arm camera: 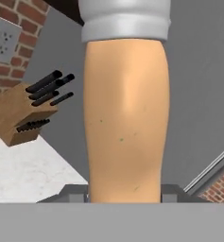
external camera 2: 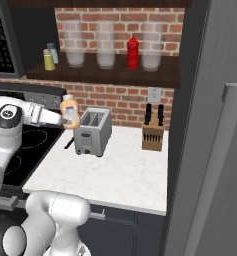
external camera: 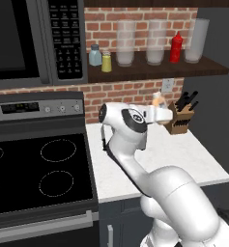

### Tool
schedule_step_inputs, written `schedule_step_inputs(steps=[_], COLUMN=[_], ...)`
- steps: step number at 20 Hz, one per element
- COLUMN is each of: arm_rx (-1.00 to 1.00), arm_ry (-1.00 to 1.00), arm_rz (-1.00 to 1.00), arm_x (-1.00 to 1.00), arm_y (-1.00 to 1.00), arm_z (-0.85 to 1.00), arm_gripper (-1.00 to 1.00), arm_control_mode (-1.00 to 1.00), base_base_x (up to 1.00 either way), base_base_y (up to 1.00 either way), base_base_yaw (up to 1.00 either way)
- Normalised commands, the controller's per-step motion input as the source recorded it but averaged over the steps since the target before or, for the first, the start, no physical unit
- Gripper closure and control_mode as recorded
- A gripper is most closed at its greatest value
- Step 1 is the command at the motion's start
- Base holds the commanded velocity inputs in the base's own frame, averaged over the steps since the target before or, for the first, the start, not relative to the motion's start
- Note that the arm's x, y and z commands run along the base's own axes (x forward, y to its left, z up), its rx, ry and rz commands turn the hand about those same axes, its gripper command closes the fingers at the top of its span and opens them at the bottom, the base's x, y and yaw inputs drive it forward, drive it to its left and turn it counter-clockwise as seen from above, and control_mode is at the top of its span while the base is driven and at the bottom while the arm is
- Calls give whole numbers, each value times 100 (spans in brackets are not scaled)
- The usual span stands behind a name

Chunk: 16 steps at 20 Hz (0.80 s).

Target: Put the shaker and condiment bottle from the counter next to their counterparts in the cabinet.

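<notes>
You have the condiment bottle (external camera 2: 70, 113) clenched upright in the fingers (external camera 2: 66, 120), lifted off the worktop (external camera 2: 125, 165) above the toaster (external camera 2: 92, 131), so it can travel to the shelf (external camera 2: 110, 74) beside the red squeeze bottle (external camera 2: 133, 52) without tipping.

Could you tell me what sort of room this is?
A home kitchen, rendered: a stove under a microwave, a toaster and knife block on a stone counter.

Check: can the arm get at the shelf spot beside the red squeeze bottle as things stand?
Probably yes. The gripper holds the condiment bottle above the counter, and the open shelf has no door. Tall jars flank the red bottle, so the gaps look tight.
</notes>
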Motion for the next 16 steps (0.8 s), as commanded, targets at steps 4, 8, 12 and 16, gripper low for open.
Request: schedule_step_inputs(steps=[4, 8, 12, 16], arm_rx=[0, 0, 1, 0], arm_ry=[2, -3, -13, -7], arm_rz=[0, 7, 19, 22], arm_x=[-45, -49, -31, -11], arm_y=[-40, -44, -25, -12], arm_z=[55, 64, 77, 82], arm_gripper=[100, 100, 100, 100], arm_control_mode=[-100, -100, -100, -100], base_base_x=[0, 0, 0, 0], base_base_y=[0, 0, 0, 0], base_base_yaw=[0, 0, 0, 0])
